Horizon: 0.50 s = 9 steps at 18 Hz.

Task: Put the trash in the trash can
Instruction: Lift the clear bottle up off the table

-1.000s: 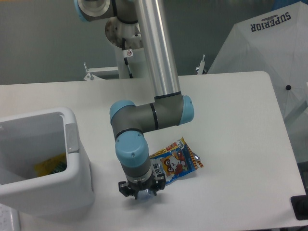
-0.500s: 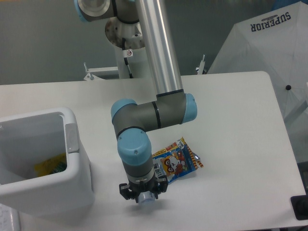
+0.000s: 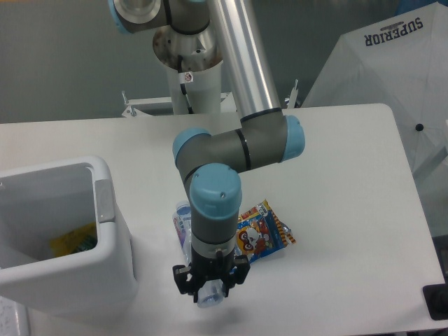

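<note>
My gripper (image 3: 209,285) points straight down near the table's front edge, with its fingers closed around a clear plastic water bottle (image 3: 183,222). The bottle runs under the wrist; its labelled body shows to the left of the wrist and one end pokes out below the fingers. A blue snack packet (image 3: 263,234) with a cartoon face and orange edges lies flat on the table just right of the wrist, apart from the fingers. The white trash can (image 3: 105,210) stands at the left edge, open at the top, a hand's width left of the bottle.
Something yellow (image 3: 71,240) lies inside the can. A white umbrella-like cover (image 3: 392,77) stands beyond the table's right edge. A small black object (image 3: 435,302) sits at the lower right corner. The arm's base (image 3: 196,70) is at the back.
The wrist has shifted right and toward the camera. The bottle's body, hidden behind the arm before, now shows left of the wrist. The packet has not moved.
</note>
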### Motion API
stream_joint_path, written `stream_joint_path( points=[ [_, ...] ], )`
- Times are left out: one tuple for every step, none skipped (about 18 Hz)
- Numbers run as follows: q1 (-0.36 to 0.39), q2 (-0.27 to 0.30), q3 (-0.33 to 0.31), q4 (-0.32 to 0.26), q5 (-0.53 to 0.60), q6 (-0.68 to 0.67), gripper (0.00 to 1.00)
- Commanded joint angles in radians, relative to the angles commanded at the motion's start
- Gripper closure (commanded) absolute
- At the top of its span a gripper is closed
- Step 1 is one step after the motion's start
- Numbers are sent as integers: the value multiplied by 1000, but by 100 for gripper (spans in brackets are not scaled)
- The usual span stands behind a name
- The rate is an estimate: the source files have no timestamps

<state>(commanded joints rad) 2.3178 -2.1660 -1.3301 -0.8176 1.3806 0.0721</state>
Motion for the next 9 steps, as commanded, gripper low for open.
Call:
stream_joint_path(
  points=[
    [-2,0,23,0,0,0,40],
    [0,0,44,0,-2,0,40],
    [2,3,74,2,-6,0,40],
    [2,5,104,0,-12,-2,40],
    [3,6,126,0,-15,-6,40],
    [9,8,138,2,-15,-9,40],
    [14,12,146,9,-15,-9,40],
    [17,26,147,23,-14,-8,40],
    [21,38,147,43,-14,-6,40]
  ],
)
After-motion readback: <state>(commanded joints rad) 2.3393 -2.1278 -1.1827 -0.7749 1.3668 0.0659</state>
